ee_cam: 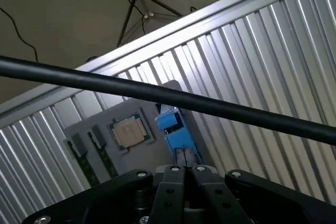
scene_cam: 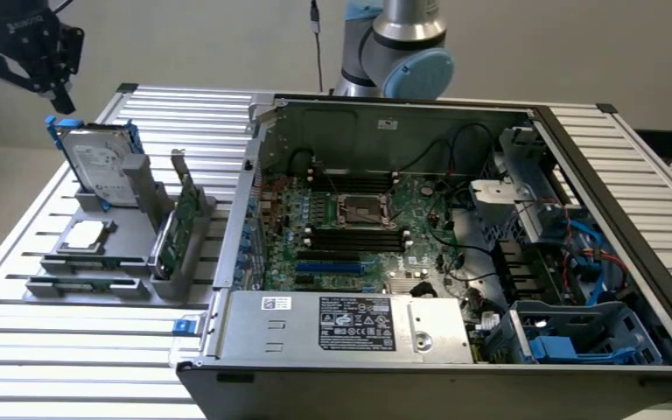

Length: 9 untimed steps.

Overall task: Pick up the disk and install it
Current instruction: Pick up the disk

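The disk [scene_cam: 101,166], silver with a white label and a blue carrier, stands on edge in a grey holder [scene_cam: 120,249] at the exterior view's left. My gripper [scene_cam: 63,102] hangs just above the disk's top edge, apart from it. In the wrist view the gripper [ee_cam: 187,170] is shut with its two black fingers pressed together and nothing between them. The disk's blue carrier [ee_cam: 176,132] lies right beyond the fingertips.
The holder also carries a square silver chip [scene_cam: 85,234] [ee_cam: 131,131] and a green circuit card [scene_cam: 178,227]. An open computer case [scene_cam: 430,245] with a blue drive bay [scene_cam: 581,337] fills the slatted metal table [scene_cam: 67,350]. A black cable [ee_cam: 157,95] crosses the wrist view.
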### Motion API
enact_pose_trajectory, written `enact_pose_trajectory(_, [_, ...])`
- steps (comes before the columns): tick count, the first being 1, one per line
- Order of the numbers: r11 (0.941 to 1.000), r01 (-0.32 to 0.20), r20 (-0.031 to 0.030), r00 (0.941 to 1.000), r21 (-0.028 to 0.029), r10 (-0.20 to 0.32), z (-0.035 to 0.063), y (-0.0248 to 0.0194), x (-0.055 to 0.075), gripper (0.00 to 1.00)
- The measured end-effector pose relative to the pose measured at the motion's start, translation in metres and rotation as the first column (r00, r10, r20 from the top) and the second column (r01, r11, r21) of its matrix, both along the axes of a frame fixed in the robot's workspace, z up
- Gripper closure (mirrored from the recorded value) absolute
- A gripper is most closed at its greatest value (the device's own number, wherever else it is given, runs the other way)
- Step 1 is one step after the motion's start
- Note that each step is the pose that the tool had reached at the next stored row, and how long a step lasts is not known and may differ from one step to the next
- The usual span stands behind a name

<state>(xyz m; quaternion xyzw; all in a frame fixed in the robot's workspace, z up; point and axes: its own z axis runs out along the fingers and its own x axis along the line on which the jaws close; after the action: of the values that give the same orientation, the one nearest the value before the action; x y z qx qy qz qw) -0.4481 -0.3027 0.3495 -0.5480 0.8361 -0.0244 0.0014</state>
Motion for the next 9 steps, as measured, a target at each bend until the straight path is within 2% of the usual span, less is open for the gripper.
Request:
enact_pose_trajectory(4, [0.9973, -0.073, -0.0001, 0.9973, -0.0036, 0.073, 0.0, 0.0, -0.0002, 0.89])
enact_pose_trajectory(9, [0.9879, -0.155, -0.0004, 0.9879, -0.0047, 0.155, -0.0001, 0.0, -0.0005, 0.89])
